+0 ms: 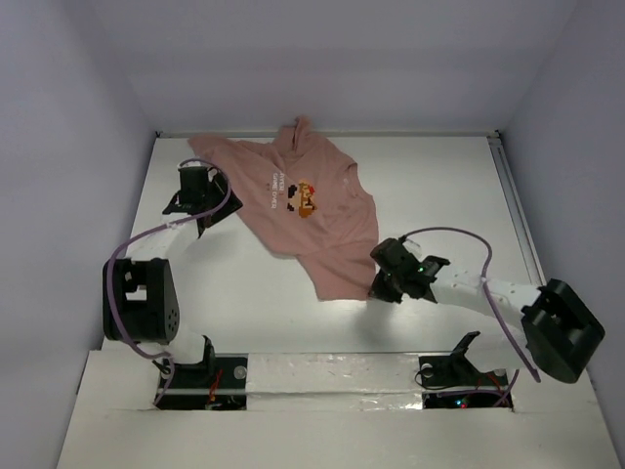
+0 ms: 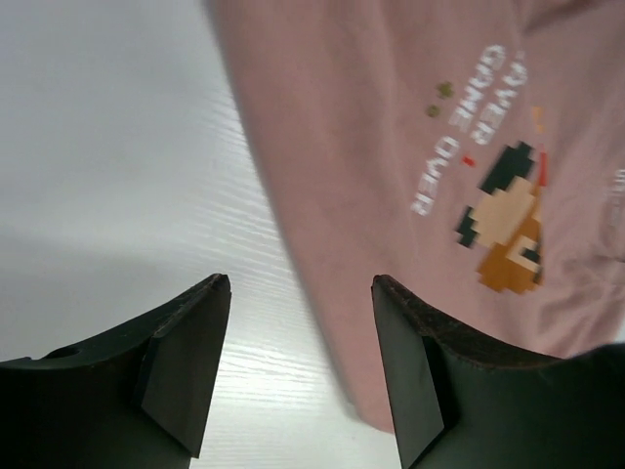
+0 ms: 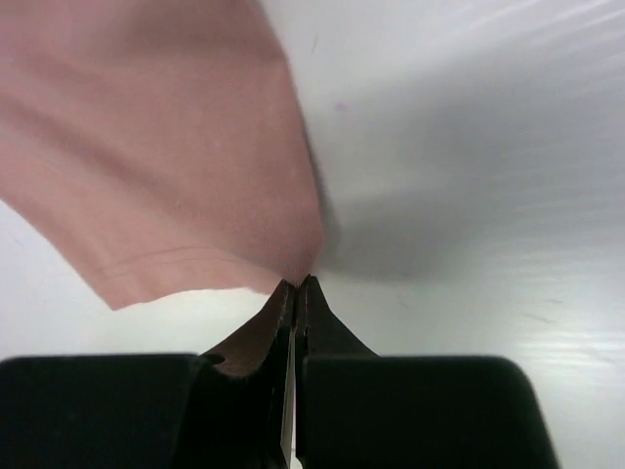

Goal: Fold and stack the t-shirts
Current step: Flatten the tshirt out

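Note:
The dusty-pink t-shirt (image 1: 327, 230) lies spread on the white table, slanting from the back wall toward the middle, its print and white lettering facing up. My right gripper (image 1: 376, 285) is at the shirt's near sleeve corner. In the right wrist view the right gripper (image 3: 298, 283) is shut, and the t-shirt's (image 3: 146, 147) corner is drawn to a point between its tips, with a shadow under the cloth. My left gripper (image 1: 200, 200) hovers at the shirt's left edge. It (image 2: 298, 293) stands open, one finger over bare table, the other over the t-shirt (image 2: 371, 147).
Grey walls close in the white table (image 1: 439, 186) at the back and both sides. A metal rail (image 1: 513, 200) runs along the right edge. Purple cables loop over both arms. The arm bases (image 1: 205, 366) sit at the near edge.

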Action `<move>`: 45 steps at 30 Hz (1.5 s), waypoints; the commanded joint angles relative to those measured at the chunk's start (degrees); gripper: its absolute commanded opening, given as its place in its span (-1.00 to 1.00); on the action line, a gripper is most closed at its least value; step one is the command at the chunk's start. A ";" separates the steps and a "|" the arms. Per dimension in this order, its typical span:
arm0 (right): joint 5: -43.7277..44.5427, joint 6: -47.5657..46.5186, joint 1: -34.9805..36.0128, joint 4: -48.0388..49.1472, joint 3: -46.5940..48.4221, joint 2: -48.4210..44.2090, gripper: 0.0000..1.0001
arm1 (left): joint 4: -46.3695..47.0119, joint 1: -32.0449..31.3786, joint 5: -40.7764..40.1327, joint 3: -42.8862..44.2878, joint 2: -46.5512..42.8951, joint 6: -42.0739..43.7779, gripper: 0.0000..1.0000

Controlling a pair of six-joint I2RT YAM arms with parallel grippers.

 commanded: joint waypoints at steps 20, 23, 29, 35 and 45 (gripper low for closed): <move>15.01 -17.49 -5.26 -19.02 11.52 -12.51 -1.00 | -0.74 0.77 -3.82 32.90 33.97 -0.63 -1.00; 17.64 -21.34 -5.88 -21.49 17.92 -13.12 -1.00 | -3.92 0.77 -2.68 34.59 28.80 2.08 -1.00; 18.27 -29.26 -6.50 -23.77 28.58 -14.61 -1.00 | -19.53 0.77 -5.84 45.74 12.89 6.93 -1.00; 16.95 -32.79 -6.50 -25.53 32.02 -18.83 -1.00 | -29.24 0.77 -7.87 50.78 4.54 10.27 -1.00; 17.22 -42.80 -6.50 -25.46 57.04 -14.98 -1.00 | -32.59 0.25 1.78 52.45 0.05 7.46 -1.00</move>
